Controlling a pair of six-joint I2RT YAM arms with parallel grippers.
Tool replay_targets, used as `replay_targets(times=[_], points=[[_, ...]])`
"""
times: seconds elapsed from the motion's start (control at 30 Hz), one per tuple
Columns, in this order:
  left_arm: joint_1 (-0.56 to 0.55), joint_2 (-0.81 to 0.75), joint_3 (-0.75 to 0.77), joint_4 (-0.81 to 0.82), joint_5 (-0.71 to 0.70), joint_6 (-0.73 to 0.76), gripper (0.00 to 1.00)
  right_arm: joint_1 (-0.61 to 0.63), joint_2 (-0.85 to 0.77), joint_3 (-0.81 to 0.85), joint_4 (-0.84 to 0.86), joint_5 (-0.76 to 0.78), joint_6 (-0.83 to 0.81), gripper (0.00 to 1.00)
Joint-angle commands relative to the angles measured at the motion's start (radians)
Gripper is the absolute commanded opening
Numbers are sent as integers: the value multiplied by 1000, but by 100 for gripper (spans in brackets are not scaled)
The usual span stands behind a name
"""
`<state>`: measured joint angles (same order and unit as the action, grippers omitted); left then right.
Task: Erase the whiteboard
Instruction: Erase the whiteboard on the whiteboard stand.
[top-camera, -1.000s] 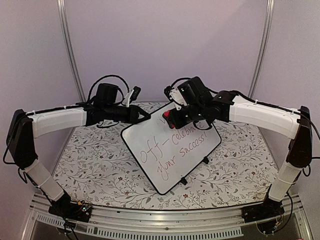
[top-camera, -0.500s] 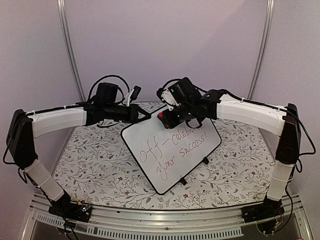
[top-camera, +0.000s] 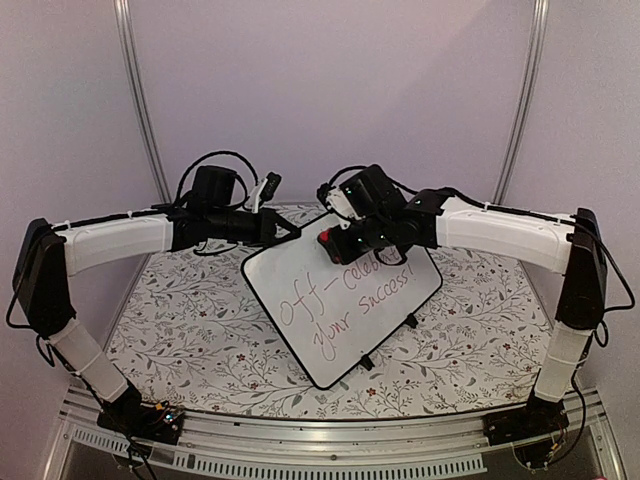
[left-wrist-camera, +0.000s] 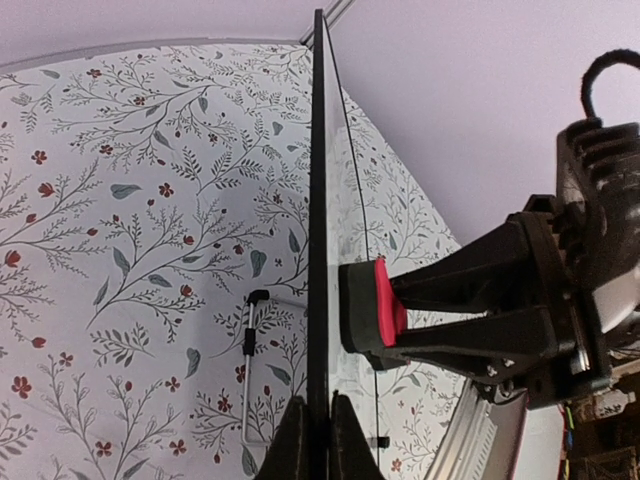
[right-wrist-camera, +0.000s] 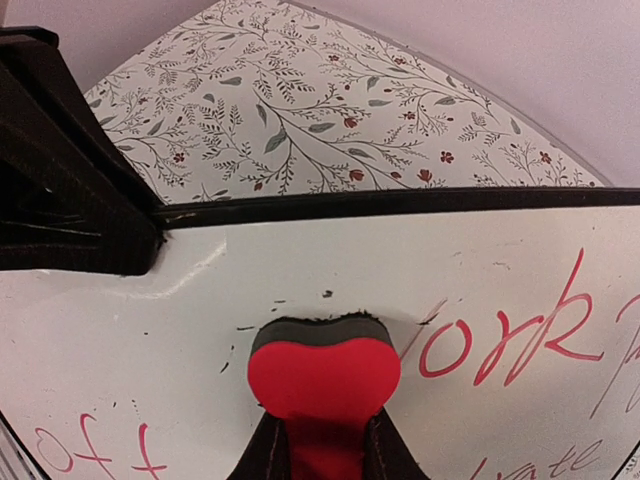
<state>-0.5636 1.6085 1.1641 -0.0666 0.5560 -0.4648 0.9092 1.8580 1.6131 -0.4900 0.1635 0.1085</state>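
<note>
The whiteboard stands tilted on the flowered counter at mid-frame, with red writing across it. The left jaws pinch its upper left edge. The right jaws pinch a red eraser, whose dark pad presses against the board's top.

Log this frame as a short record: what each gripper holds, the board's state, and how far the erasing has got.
board: glossy white rectangular whiteboard with thin black rim, propped tilted on floral-patterned table
left gripper: shut on whiteboard's rim
right gripper: shut on small red block eraser with dark felt face
contact: eraser's felt appears pressed to board face, near its top
writing: red handwriting across most of board
progress: erasing barely begun
</note>
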Motion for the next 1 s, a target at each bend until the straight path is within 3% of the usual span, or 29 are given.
replay_targets(times=[0.0,0.6,0.97], points=[[-9,-12,8,16,17,53,0,-4,-8,-87,-60,-11,27,10],[-10,-12,3,18,12,56,0,-4,-81,-226,-31,-18,67,10],[-13,-8,3,21,18,57,0,-29,-69,-157,-10,22,100,10]])
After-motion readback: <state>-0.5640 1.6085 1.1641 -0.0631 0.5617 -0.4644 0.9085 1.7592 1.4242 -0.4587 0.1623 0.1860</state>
